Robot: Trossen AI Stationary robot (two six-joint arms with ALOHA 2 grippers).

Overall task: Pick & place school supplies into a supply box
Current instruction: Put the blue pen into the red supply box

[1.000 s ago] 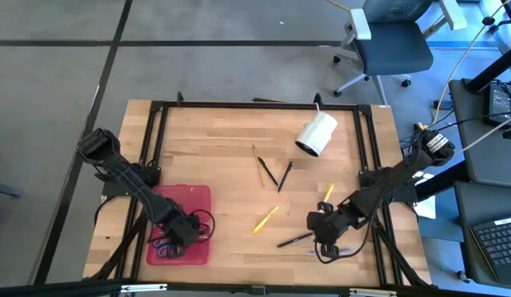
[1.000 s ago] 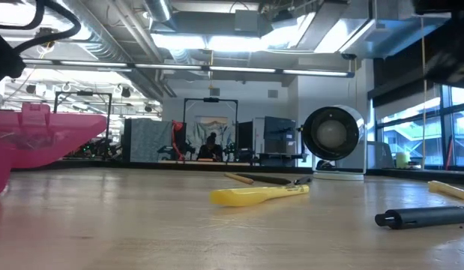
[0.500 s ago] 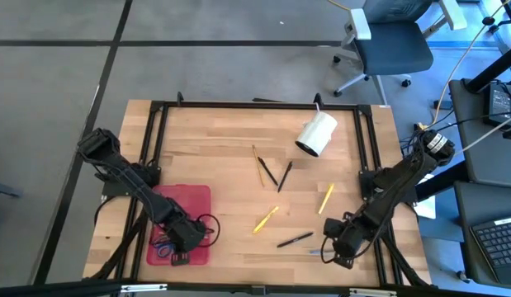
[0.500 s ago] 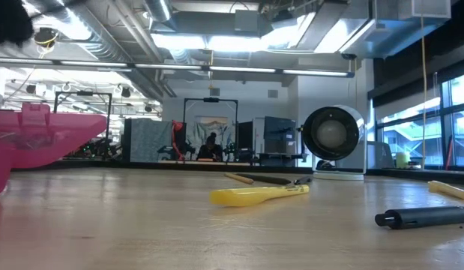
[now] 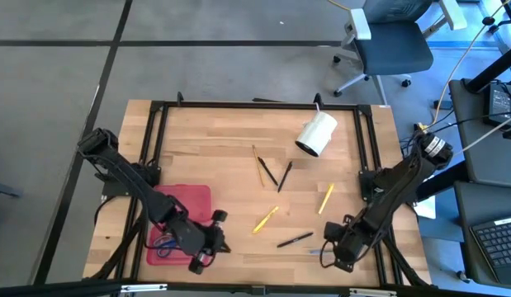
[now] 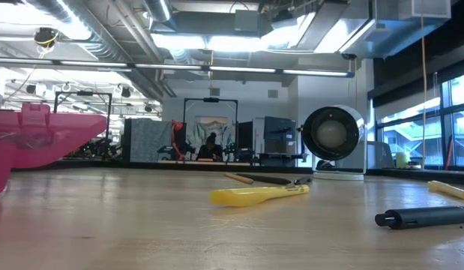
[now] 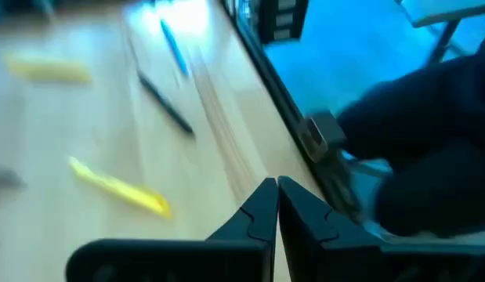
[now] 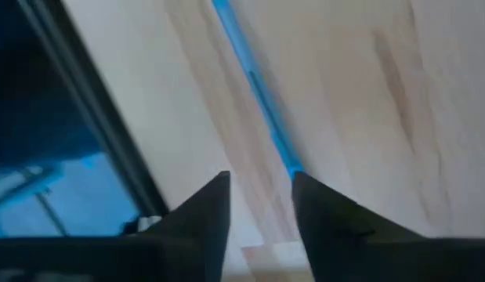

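Note:
The red supply box [image 5: 179,216] lies open at the table's near left, with blue-handled scissors [image 5: 162,246] inside. My left gripper [image 5: 212,245] hovers shut and empty just past the box's near right corner. Loose on the wood lie a yellow pen [image 5: 266,219], a black pen [image 5: 294,240], an orange-yellow pencil [image 5: 326,198] and three thin ones [image 5: 272,171]. My right gripper [image 8: 262,207] is open near the table's near right corner, pointing down, hovering with a blue pen [image 8: 254,86] that lies flat ahead of the fingers, not between them; I see no touch.
A white cylinder [image 5: 317,134] lies on its side at the far right. A black frame rail [image 5: 372,165] runs along the table's edges. In the low view the box's lid [image 6: 44,135] stands raised at the left, and the yellow pen [image 6: 258,195] lies mid-table.
My left gripper has risen out of the supply box and swung toward the table's right, rolling as it went. My right gripper has moved toward the near right corner, uncovering the orange-yellow pencil. The pens have stayed put.

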